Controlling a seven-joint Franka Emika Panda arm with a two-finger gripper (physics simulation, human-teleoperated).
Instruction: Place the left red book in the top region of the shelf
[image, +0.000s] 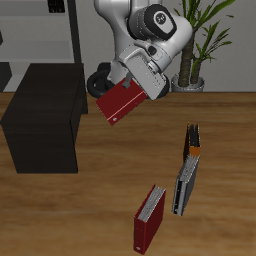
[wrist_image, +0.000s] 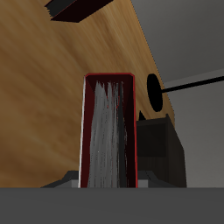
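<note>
My gripper (image: 134, 86) is shut on the left red book (image: 117, 101), a thick crimson hardcover. It holds the book tilted in the air, above the table and just beside the shelf (image: 43, 120). The shelf is a low matte black cabinet, and its flat top is bare. In the wrist view the held book (wrist_image: 108, 131) fills the middle, with its grey page edge framed by the red cover. The dark block beside it looks like the shelf (wrist_image: 163, 147).
A maroon book with a grey-white page block (image: 150, 218) lies near the table's front edge. A grey book (image: 183, 186) and an orange-black book (image: 190, 145) stand beside it, farther back. A pale grey open rack (image: 55, 35) and a potted plant (image: 200, 45) stand behind the table.
</note>
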